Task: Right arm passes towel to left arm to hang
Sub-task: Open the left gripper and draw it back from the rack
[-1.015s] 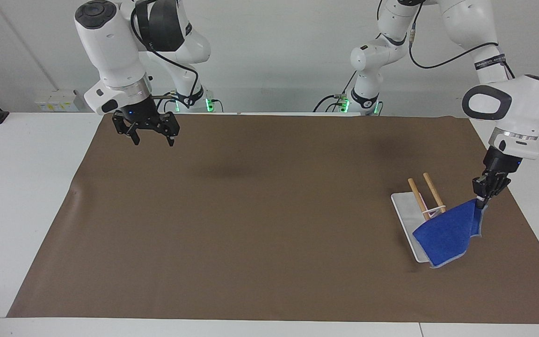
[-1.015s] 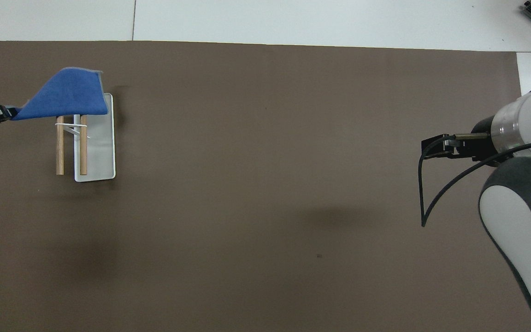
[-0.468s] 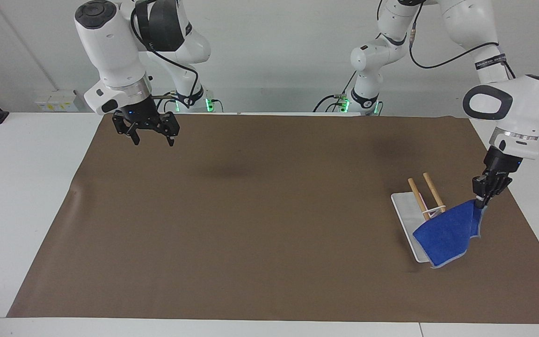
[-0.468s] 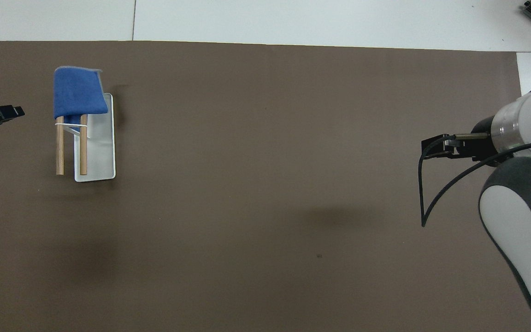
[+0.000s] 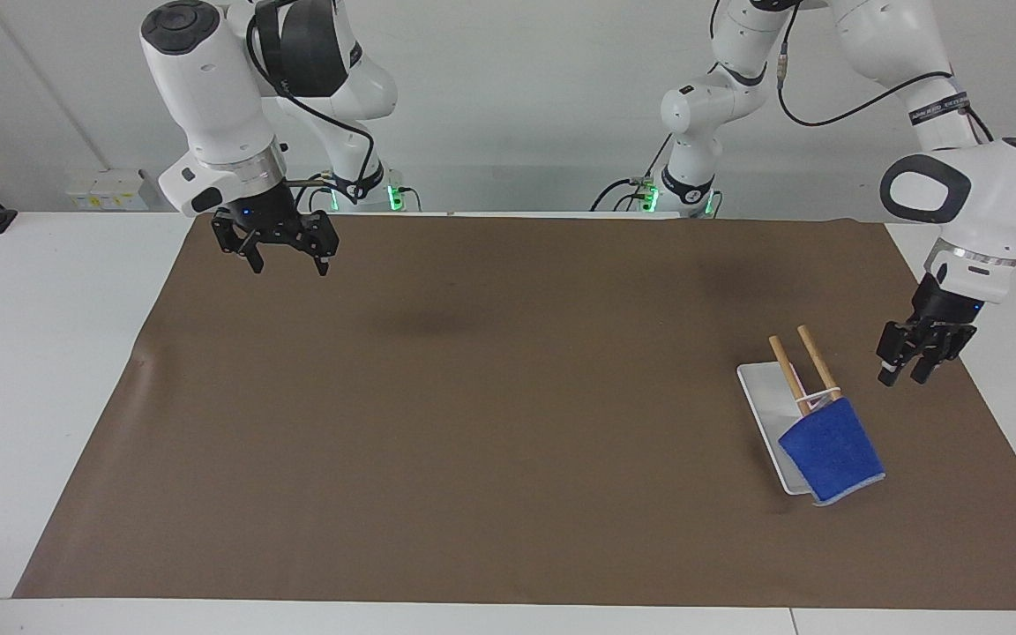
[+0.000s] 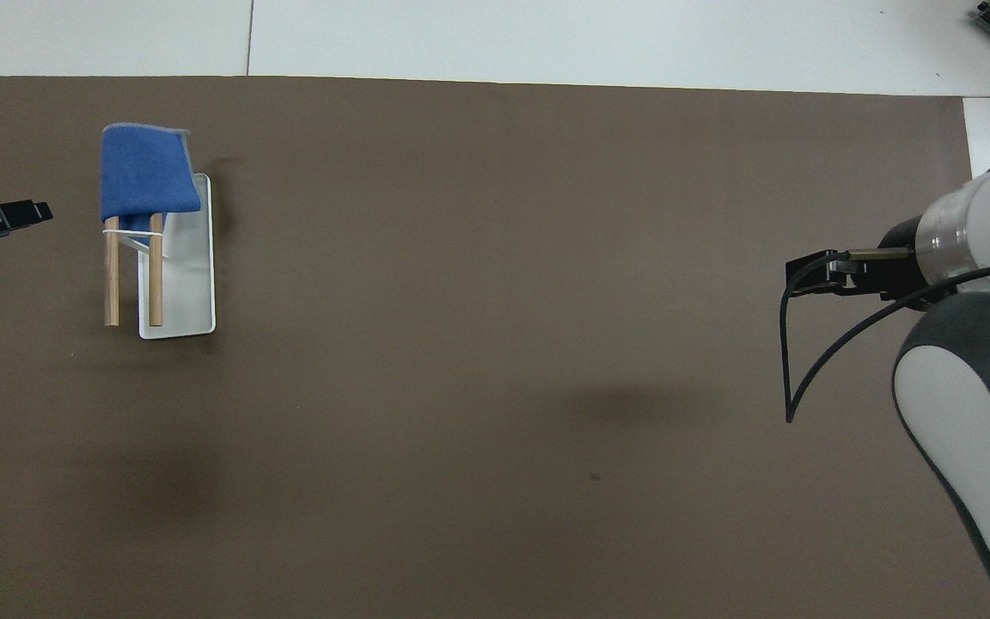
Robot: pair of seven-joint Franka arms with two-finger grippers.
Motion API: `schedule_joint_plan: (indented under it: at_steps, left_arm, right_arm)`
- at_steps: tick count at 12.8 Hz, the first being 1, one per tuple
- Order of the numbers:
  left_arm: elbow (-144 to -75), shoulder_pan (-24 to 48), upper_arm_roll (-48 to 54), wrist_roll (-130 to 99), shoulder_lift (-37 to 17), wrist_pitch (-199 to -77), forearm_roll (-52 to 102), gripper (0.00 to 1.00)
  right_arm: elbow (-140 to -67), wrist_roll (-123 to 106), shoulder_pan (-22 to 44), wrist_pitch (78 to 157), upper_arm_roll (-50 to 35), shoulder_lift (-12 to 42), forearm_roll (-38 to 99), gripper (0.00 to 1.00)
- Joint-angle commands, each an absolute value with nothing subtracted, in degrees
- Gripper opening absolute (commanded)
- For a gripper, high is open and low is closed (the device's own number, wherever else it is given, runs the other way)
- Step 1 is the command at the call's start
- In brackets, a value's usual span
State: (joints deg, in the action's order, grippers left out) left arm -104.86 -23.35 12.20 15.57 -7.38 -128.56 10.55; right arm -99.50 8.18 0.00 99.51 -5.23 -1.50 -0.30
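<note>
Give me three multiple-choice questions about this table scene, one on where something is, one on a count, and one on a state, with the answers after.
1. Where is the towel?
A. Draped over the rack
B. Flat on the mat
C. In the right gripper

2. How many wooden bars does the rack have?
A. One
B. Two
C. Four

3. What is the left gripper doing?
A. Clamped on the towel
B. Open, holding nothing
C. Pressed on the mat

Answers:
1. A, the blue cloth hangs over the end of the bars, at the left arm's end of the brown mat.
2. B, two bars lie side by side.
3. B, its fingers are spread beside the rack, clear of the towel; the right gripper waits open at its own end.
</note>
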Motion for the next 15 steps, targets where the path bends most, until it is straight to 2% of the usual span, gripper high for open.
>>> schedule_joint_plan:
  at_steps: [1, 3, 4, 5, 6, 10, 15]
  left_arm:
    - [-93.01, -22.77, 12.57, 15.56, -10.81, -116.05, 3.27, 0.66]
    - [-90.19, -20.67, 13.09, 15.47, -9.94, -110.24, 0.27, 0.68]
    - [-88.87, -19.7, 13.1, 15.38, -9.24, -107.17, 0.09, 0.74]
    - [-88.16, -18.64, 13.1, 15.29, -8.97, -104.44, 0.0, 0.83]
    - [-88.07, -17.15, 13.1, 14.94, -8.01, -102.33, -0.44, 0.84]
    - [-85.71, -10.65, 13.27, 8.37, -6.68, -97.04, -3.34, 0.84]
    - [-83.42, -8.53, 13.18, 7.21, -6.77, -92.73, -3.16, 0.81]
  right_arm:
    - [-99.76, 6.68, -0.88, 99.4, -5.54, -1.93, 1.05, 1.0]
    - [-99.76, 6.68, -0.88, 99.4, -5.54, -1.93, 1.05, 1.0]
    - [-99.76, 6.68, -0.88, 99.4, -5.54, -1.93, 1.05, 1.0]
    - [-99.76, 6.68, -0.88, 99.4, -5.54, -1.93, 1.05, 1.0]
    - [-99.76, 6.68, -0.88, 99.4, -5.54, -1.93, 1.05, 1.0]
    - [-99.76, 6.68, -0.88, 99.4, -5.54, -1.93, 1.05, 1.0]
    - [-99.76, 6.68, -0.88, 99.4, -5.54, -1.93, 1.05, 1.0]
